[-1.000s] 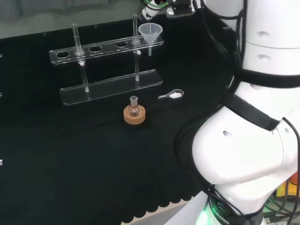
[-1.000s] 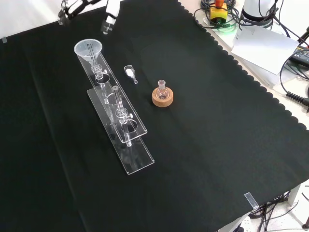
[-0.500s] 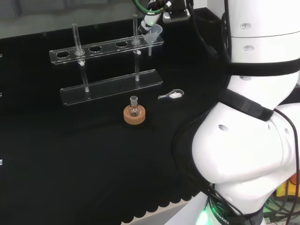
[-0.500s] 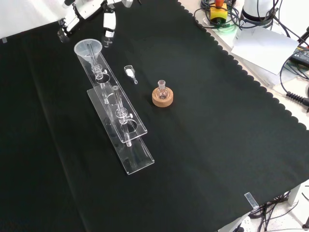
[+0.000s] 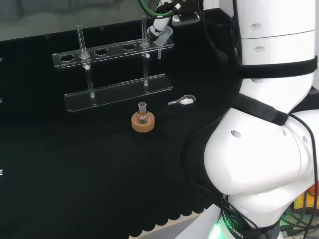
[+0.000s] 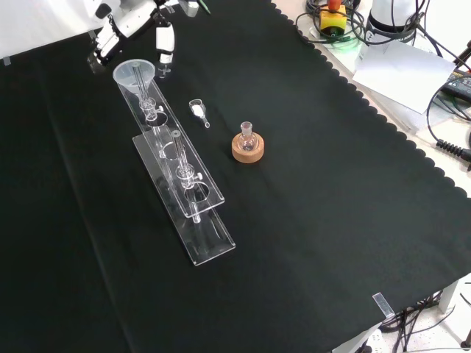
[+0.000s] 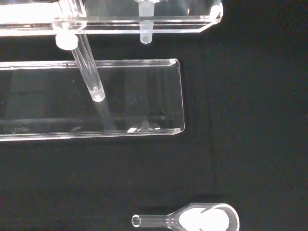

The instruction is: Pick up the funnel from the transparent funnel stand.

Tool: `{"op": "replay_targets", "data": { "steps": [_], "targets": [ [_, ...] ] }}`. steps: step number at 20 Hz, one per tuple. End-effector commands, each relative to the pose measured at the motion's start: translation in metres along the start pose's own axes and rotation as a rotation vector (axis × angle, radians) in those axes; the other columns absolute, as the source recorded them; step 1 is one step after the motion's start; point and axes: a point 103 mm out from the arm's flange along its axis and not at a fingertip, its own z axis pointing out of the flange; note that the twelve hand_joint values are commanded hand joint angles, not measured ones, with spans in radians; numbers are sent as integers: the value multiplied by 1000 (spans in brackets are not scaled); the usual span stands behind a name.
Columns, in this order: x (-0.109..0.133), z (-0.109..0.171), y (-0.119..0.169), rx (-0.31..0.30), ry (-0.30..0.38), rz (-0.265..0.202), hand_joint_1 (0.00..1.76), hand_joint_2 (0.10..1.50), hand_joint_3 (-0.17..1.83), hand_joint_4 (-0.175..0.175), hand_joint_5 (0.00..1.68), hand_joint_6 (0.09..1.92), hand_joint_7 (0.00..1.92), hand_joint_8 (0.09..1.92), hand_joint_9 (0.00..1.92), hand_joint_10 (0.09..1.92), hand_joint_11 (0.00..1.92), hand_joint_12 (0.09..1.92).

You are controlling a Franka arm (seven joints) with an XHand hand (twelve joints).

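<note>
1. Hand (image 6: 132, 18) at the top left of the front view, fingers spread and hanging down on either side of the funnel's rim, curled round nothing.
2. One finger (image 6: 165, 40) just beside the funnel on its right in the front view, another (image 6: 103, 48) to its left; contact with the rim not clear.
3. In the head view, hand (image 5: 162, 17) directly over the funnel, covering most of its cone.
4. Funnel (image 6: 135, 76), clear, seated in the end hole of the transparent funnel stand (image 6: 193, 193), at the stand's far end in the front view and its right end in the head view (image 5: 162, 37).
5. Funnel's stem (image 7: 146, 31) poking down through the upper shelf of the stand in the wrist view, above the base plate (image 7: 120, 96).
6. Two upright rods joining the stand's shelf and base; other holes in the shelf unoccupied.
7. Small clear scoop (image 6: 197, 109) with white powder lying on the desk (image 6: 331, 220) near the stand, also close in the wrist view (image 7: 192, 220).
8. Small round flask (image 6: 247, 138) upright on a cork ring (image 6: 247, 149), apart from the stand, nearer the middle of the black cloth.
</note>
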Motion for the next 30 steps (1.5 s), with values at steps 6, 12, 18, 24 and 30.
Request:
{"op": "replay_targets", "data": {
  "steps": [6, 12, 18, 24, 30],
  "targets": [
    [5, 6, 11, 35, -41, -4, 658, 744, 272, 2, 19, 87, 0, 256, 140, 848, 342, 1492],
    [5, 9, 12, 32, -87, -1, 681, 715, 343, -4, 62, 87, 0, 419, 245, 791, 355, 1485],
    [5, 10, 14, 30, -120, 5, 715, 682, 438, -10, 123, 87, 11, 631, 363, 719, 374, 1475],
    [7, 5, 14, -3, -161, 16, 754, 678, 525, -8, 256, 87, 107, 664, 527, 643, 421, 1445],
    [9, -2, 9, -83, -233, 40, 832, 694, 592, -2, 628, 211, 369, 633, 759, 509, 506, 1367]
  ]
}}
